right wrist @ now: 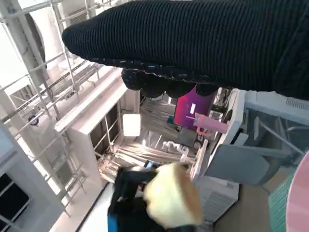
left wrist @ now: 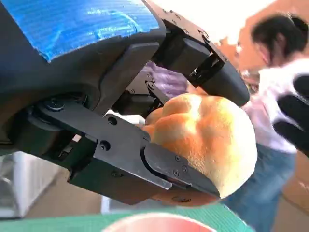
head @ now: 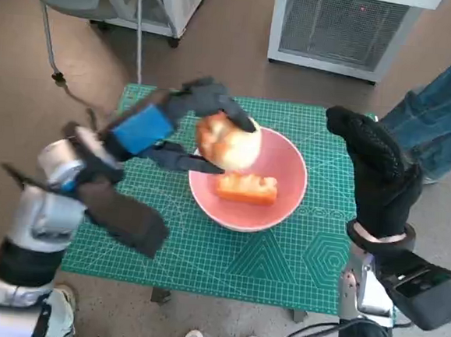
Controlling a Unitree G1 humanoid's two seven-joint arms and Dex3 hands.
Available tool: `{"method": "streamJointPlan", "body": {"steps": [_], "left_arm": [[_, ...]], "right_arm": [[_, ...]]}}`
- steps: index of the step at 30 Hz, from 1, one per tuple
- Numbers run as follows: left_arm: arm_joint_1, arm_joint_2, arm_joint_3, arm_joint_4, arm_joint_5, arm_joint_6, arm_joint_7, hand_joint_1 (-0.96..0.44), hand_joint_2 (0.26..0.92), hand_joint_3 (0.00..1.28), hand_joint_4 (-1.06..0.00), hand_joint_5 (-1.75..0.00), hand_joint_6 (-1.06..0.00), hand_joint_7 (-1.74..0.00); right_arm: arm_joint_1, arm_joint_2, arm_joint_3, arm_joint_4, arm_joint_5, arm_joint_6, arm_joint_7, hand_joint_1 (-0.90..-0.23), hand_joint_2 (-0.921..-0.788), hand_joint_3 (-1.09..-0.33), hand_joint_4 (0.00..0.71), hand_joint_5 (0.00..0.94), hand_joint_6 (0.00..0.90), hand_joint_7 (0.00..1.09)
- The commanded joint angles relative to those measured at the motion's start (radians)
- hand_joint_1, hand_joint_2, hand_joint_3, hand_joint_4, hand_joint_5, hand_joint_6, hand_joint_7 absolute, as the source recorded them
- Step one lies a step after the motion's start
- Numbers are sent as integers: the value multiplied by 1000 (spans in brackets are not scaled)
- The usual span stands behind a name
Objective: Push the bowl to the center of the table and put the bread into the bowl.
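The left hand (head: 179,118) holds one round bread roll (head: 228,142). Its black fingers (left wrist: 178,169) are closed around the roll, one above it and one under it, and they press on its crust. The roll is up in the air, over the left rim of the bowl (head: 285,200), not touching it.

The right hand (head: 374,161) holds nothing. It is raised beside the right rim of the bowl, apart from it. Its gloved fingers (right wrist: 159,84) point away from the robot. From the pictures I cannot tell how far apart they are.

There is one pink bowl. It sits on the green mat (head: 265,265) near the middle of the surface. Inside the bowl lies one more piece of bread (head: 246,187), long and orange-brown, just below the fingers that hold the roll. So there are two breads: one in the fingers and one in the bowl.

A person's leg in blue jeans (head: 441,115) shows past the right hand's fingers, off the surface.
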Motion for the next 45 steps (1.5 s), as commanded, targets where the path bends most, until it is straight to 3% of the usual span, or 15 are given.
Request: {"method": "streamJointPlan", "body": {"steps": [1, 6, 9, 10, 11, 12, 14, 15, 16, 18, 24, 33, 45], "left_arm": [[-43, -39, -53, 65, 41, 12, -1, 1, 920, 127, -588, -1225, -591, -1255], [-49, -59, -87, 100, 57, 36, -31, 1, 920, 135, -579, -1242, -582, -1258], [-36, -71, -99, 80, 49, 105, -98, 1, 921, 154, -557, -1260, -561, -1282], [-30, -73, -101, 68, 47, 131, -124, -69, 921, 173, -502, -1156, -543, -1314], [-23, -76, -107, 46, 50, 174, -162, -168, 921, 206, -454, -946, -512, -1365], [-19, -77, -110, 30, 53, 205, -189, -134, 891, 199, -412, -806, -451, -1238], [-10, -79, -117, -8, 63, 274, -244, -48, 821, 152, -325, -363, -380, -711], [-5, -78, -118, -29, 64, 307, -273, -27, 805, 124, -295, -233, -379, -515], [-2, -78, -119, -46, 65, 333, -293, -18, 791, 102, -255, -149, -365, -372], [4, -76, -117, -70, 60, 360, -317, -25, 779, 81, -220, -76, -351, -245], [19, -72, -91, -84, -2, 357, -338, -92, 769, 54, -162, -8, -321, -103], [39, -58, -40, -104, -107, 348, -355, -118, 772, 40, -106, 0, -295, -58], [64, -45, 124, -118, -386, 331, -399, -93, 779, 31, -34, 0, -271, -33]], "right_arm": [[21, 2, -9, 30, 2, -9, 10, -635, -921, -781, 255, 6, -1, 735], [27, 0, -14, 26, 5, -12, 7, -634, -921, -783, 253, 5, -1, 733], [33, 1, -16, 15, 2, -11, 1, -632, -921, -784, 251, 4, -1, 732], [35, 1, -17, 13, 1, -11, -1, -630, -921, -784, 250, 4, -1, 731], [37, 1, -18, 11, 1, -11, -3, -629, -921, -784, 250, 3, -1, 731], [38, 1, -19, 9, 0, -12, -4, -628, -921, -784, 249, 3, -1, 731], [39, 1, -21, 8, -1, -12, -6, -625, -921, -784, 249, 3, -1, 730], [39, 1, -22, 8, -4, -13, -8, -625, -921, -783, 249, 3, -1, 730], [39, 2, -22, 8, -5, -14, -9, -623, -921, -783, 249, 3, -1, 730], [39, 3, -23, 8, -9, -16, -13, -621, -921, -783, 249, 4, -1, 730], [30, 12, -17, 17, -21, -15, -21, -619, -921, -782, 250, 4, -1, 731], [19, 18, -8, 19, -25, -10, -29, -618, -921, -780, 252, 5, -1, 732], [-1, 20, 2, 22, -24, -3, -29, -625, -921, -771, 254, 7, -1, 744]]}}
